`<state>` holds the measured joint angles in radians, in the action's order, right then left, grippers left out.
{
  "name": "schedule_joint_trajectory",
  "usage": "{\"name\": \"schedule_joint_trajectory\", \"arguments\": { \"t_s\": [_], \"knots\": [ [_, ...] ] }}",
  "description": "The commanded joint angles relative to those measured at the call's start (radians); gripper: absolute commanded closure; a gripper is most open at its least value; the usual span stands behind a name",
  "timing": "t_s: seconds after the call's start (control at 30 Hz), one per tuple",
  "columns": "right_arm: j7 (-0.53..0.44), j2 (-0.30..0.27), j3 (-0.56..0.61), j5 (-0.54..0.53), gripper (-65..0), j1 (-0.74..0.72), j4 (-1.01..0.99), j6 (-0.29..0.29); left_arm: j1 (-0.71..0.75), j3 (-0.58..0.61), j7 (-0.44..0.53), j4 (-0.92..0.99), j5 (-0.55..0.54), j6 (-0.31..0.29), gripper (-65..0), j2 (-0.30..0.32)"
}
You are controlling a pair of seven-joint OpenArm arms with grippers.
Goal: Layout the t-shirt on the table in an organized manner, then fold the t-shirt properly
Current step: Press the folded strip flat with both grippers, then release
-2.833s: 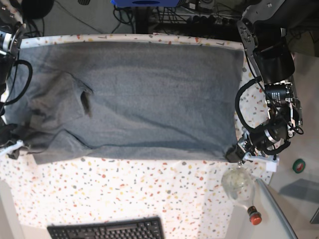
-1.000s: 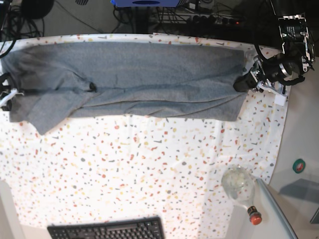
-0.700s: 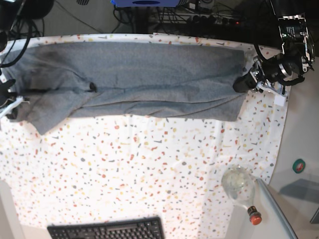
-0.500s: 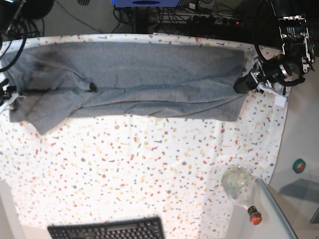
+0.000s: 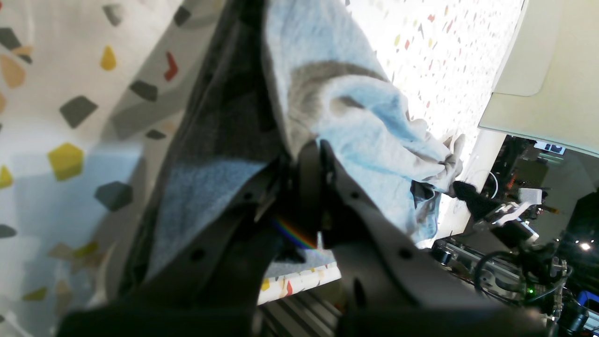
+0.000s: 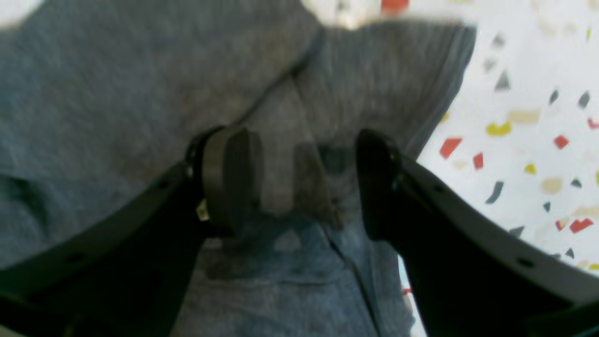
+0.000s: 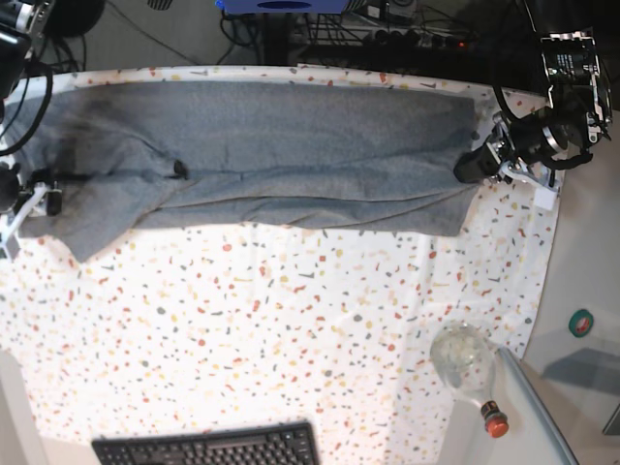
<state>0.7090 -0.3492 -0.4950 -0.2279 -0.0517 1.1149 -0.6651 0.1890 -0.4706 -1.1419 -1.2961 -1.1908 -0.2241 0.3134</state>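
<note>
We note matte black gripper fingers (image 6: 224, 178) with small screw holes along their shanks. The left arm (image 7: 567, 92) is black, with silver fittings, white brackets and black looped cables.

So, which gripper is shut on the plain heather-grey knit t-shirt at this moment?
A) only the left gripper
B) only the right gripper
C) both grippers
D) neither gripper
A: the left gripper pinches the grey t-shirt at its edge, while the right gripper stands open above the fabric.

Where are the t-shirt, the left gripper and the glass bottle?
t-shirt (image 7: 291, 145): base view, middle of the folded body.
left gripper (image 7: 470, 165): base view, closed tips at the hem.
glass bottle (image 7: 463, 360): base view, clear belly.
</note>
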Motion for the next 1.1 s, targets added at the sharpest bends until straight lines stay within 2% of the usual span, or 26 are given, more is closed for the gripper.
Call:
{"name": "schedule_joint_trajectory", "arguments": {
  "t_s": [0.0, 0.1, 0.17, 0.27, 0.57, 0.87, 1.07],
  "knots": [
    [-0.004, -0.023, -0.003, 0.0, -32.6, -0.009, 0.012, -0.005, -0.004, -0.006, 0.001, -0.017, -0.024, -0.004, 0.0, 0.016],
    [-0.002, -0.023, -0.003, 0.0, -29.6, -0.007, 0.008, -0.005, -0.001, -0.006, 0.001, -0.017, -0.024, -0.004, 0.0, 0.016],
    [-0.001, -0.023, -0.003, 0.0, -20.0, -0.006, -0.011, -0.005, 0.0, -0.006, 0.001, -0.017, -0.024, -0.004, 0.0, 0.016],
    [0.014, -0.023, -0.003, 0.0, 0.0, -0.006, -0.031, -0.006, 0.002, -0.006, 0.001, -0.017, -0.024, -0.004, 0.0, 0.016],
    [0.085, -0.05, -0.009, -0.003, 0.0, -0.006, -0.012, -0.008, 0.0, -0.006, 0.001, -0.017, 0.016, -0.004, 0.0, 0.017],
    [0.192, -0.052, -0.011, -0.003, 0.0, 0.023, 0.15, -0.008, -0.006, -0.007, 0.001, -0.017, 0.019, -0.004, 0.0, 0.017],
    [0.163, -0.047, -0.004, -0.001, 0.0, 0.051, 0.143, -0.008, 0.004, -0.006, 0.001, -0.01, 0.022, -0.004, 0.0, 0.017]
  ]
}}
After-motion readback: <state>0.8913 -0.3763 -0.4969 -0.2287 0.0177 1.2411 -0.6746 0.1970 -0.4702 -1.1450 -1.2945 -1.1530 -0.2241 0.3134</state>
